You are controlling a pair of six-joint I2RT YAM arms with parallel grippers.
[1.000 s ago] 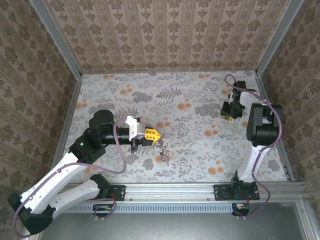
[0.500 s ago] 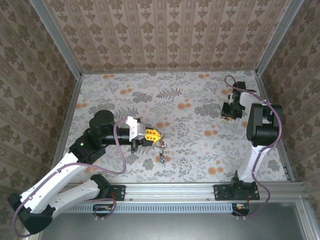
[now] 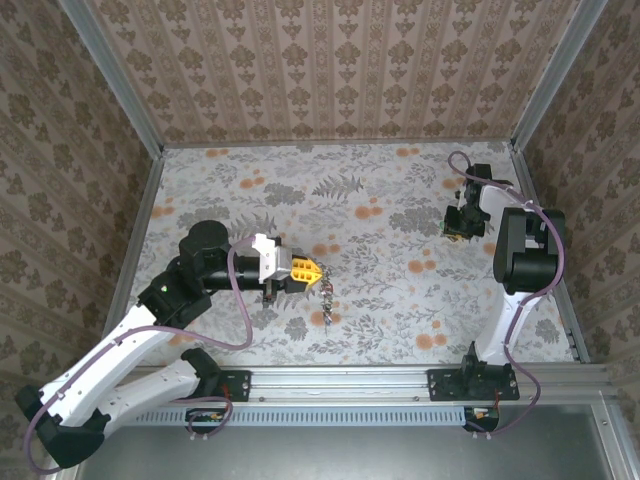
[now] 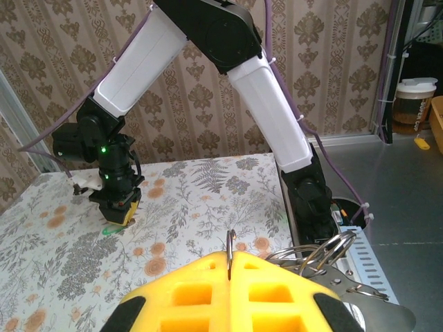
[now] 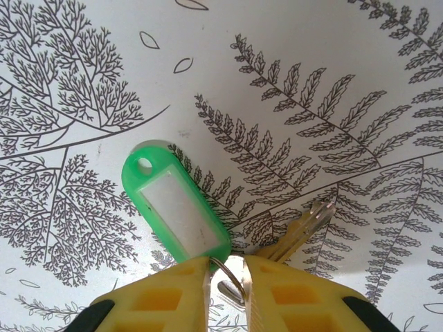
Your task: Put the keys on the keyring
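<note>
Left pincer (image 4: 229, 256) nips the thin metal keyring (image 4: 228, 242), right pincer (image 5: 225, 268) sits part open over the green-tagged brass key (image 5: 176, 207); the left's slim hold could slip.

Left arm (image 3: 200, 262) reaching toward centre, right arm (image 3: 525, 255) folded at far right, only the left jaws pinched together.

A lab test cell: aluminium rails (image 3: 350, 381) frame damask-papered panels (image 3: 340, 70) around a floral-covered bench (image 3: 390, 300), with left arm (image 3: 130, 340) and right arm (image 3: 522, 262) bolted at its edge.
</note>
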